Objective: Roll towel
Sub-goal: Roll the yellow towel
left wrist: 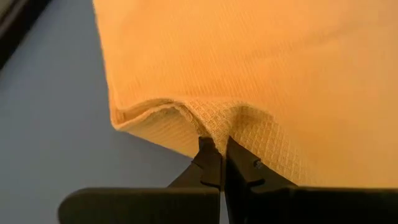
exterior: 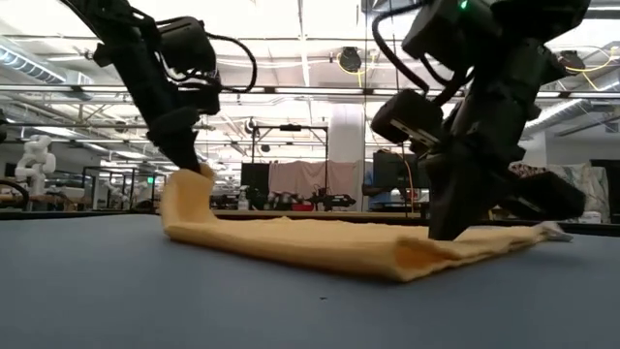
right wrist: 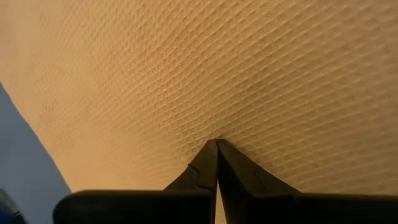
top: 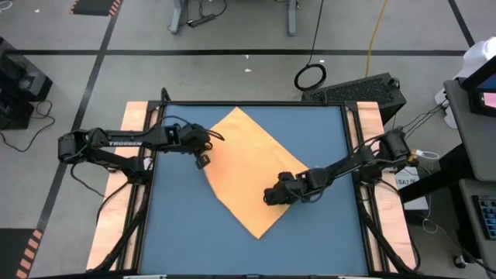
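The left hand (left wrist: 219,163) is clamped on the towel (top: 252,167) at its edge, lifting a small peak of cloth off the blue counter (top: 178,225). The right hand (right wrist: 216,163), fingers together, presses down on the cloth near its other side. The towel lies folded mid-counter. Rolling looks barely begun; next, I'd guess, the raised edge must curl over.
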`<control>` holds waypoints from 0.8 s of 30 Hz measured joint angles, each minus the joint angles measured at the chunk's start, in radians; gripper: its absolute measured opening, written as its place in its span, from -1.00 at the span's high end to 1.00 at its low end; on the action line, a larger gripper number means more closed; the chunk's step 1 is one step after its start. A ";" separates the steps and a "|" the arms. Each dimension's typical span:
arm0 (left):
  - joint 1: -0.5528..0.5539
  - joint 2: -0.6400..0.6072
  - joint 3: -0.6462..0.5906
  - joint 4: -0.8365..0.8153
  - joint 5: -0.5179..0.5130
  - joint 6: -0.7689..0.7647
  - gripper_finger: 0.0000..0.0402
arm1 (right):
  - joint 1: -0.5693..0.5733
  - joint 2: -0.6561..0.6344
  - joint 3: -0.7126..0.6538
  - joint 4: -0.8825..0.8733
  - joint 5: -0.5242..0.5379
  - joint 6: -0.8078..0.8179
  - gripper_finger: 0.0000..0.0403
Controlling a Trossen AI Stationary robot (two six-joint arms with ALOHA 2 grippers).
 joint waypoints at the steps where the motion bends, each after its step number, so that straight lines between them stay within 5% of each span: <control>1: 0.000 0.004 0.000 0.036 0.003 -0.001 1.00 | 0.013 0.009 0.010 0.003 -0.003 0.028 0.99; 10: -0.005 0.027 0.000 0.224 0.051 0.002 1.00 | 0.094 0.134 0.224 -0.024 0.003 0.143 1.00; 17: -0.008 0.027 0.000 0.135 0.200 0.085 1.00 | 0.070 0.121 0.323 -0.236 0.007 0.006 0.99; 24: -0.008 0.027 0.000 -0.001 0.193 0.265 1.00 | -0.019 -0.022 0.329 -0.246 -0.066 -0.290 0.99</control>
